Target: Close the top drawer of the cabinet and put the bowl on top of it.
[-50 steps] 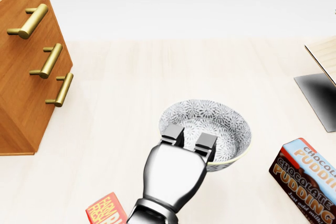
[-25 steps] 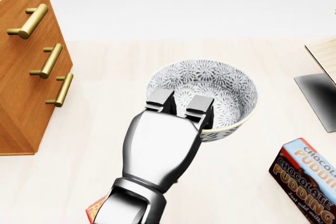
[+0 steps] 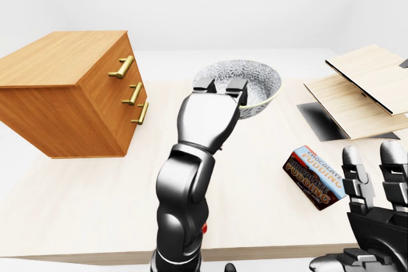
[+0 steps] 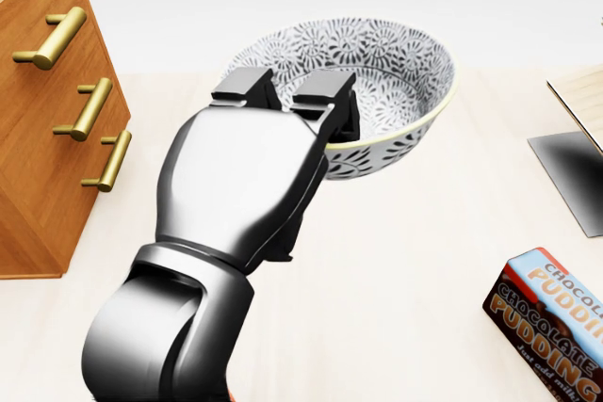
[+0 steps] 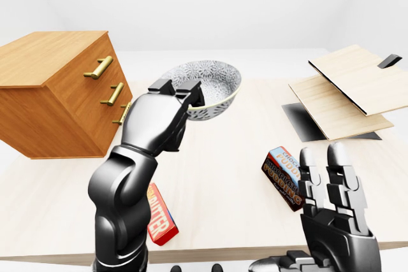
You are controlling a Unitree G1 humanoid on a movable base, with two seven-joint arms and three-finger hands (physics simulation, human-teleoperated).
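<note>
Your left hand (image 4: pixel 283 91) pinches the near rim of the bowl (image 4: pixel 377 72), fingers closed over the edge, so the bowl hangs clear above the desk (image 4: pixel 405 261). The cabinet (image 3: pixel 64 93) sits at nine o'clock of the bowl in the head view, drawers flush, its flat top free to receive it. Your right hand (image 5: pixel 335 202) waits at five o'clock, fingers spread, holding nothing, near a pudding box (image 5: pixel 284 176).

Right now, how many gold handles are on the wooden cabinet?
3. All sit on the cabinet face: the top handle near the upper edge, the middle handle below it, and the bottom handle lowest. None looks hidden.
</note>
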